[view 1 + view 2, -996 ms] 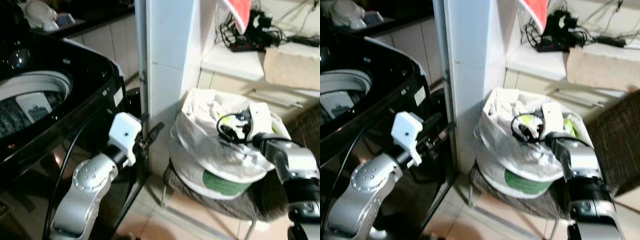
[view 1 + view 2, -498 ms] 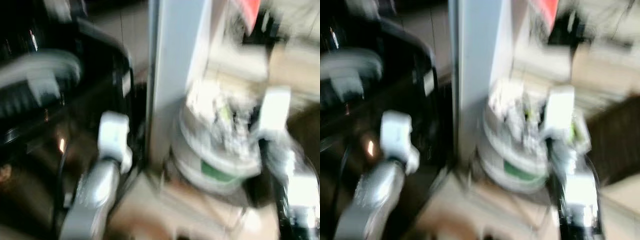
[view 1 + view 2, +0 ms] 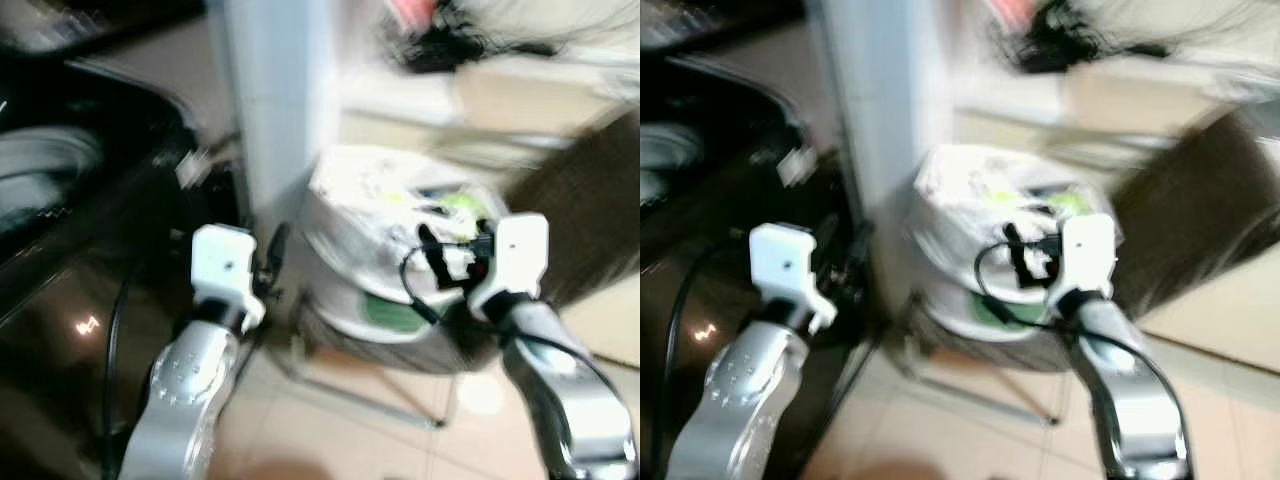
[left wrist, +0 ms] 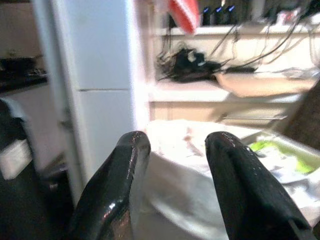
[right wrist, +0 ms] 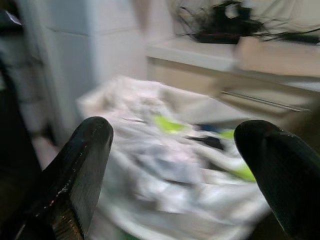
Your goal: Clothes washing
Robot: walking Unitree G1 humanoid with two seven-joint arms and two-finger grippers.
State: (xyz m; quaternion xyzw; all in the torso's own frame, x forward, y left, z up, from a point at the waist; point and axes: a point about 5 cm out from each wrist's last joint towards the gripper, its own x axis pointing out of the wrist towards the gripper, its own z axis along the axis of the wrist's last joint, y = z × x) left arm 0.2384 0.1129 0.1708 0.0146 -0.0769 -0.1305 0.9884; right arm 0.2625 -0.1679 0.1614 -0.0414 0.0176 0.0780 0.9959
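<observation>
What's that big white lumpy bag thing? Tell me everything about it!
The white bag looks soft but sturdy, stuffed full and open on top, with white and bright green cloth showing inside. A green patch marks its front. It sits on a low dark seat beside the white pillar, with the right gripper open just before it.
</observation>
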